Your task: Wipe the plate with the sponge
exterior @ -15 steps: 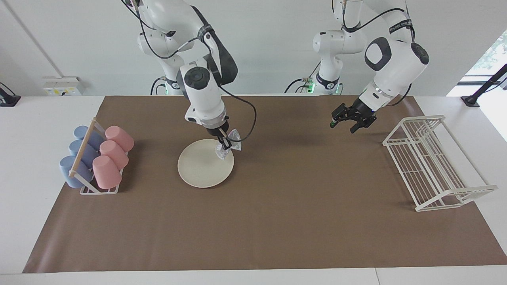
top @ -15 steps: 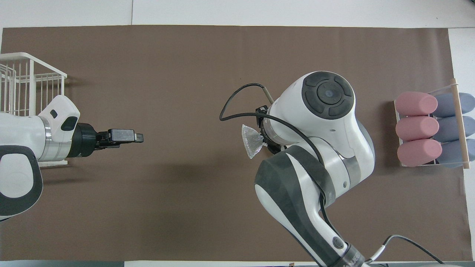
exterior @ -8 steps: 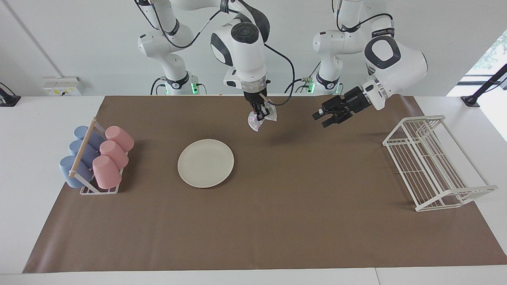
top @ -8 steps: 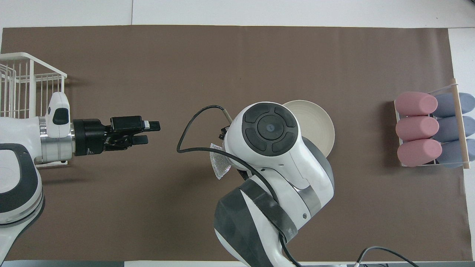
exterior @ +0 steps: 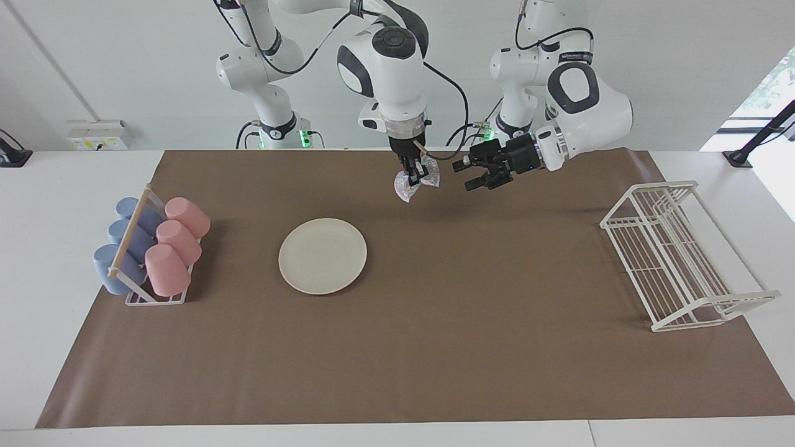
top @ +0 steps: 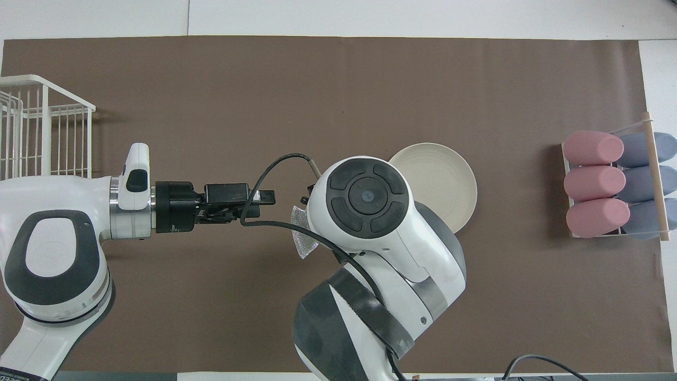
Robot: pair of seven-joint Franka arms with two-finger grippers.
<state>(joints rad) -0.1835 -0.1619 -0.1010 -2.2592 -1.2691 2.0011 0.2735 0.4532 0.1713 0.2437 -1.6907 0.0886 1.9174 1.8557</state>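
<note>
Right gripper (exterior: 410, 180) is clamped on the sponge (exterior: 405, 188), held in the air over bare brown mat (exterior: 435, 347) toward the robots' edge of the table, clear of the plate. Left gripper (exterior: 467, 176) hangs just beside the sponge, fingers spread, not touching it. The plate (exterior: 322, 256) lies flat on the mat, farther from the robots than the sponge and toward the right arm's end.
</note>
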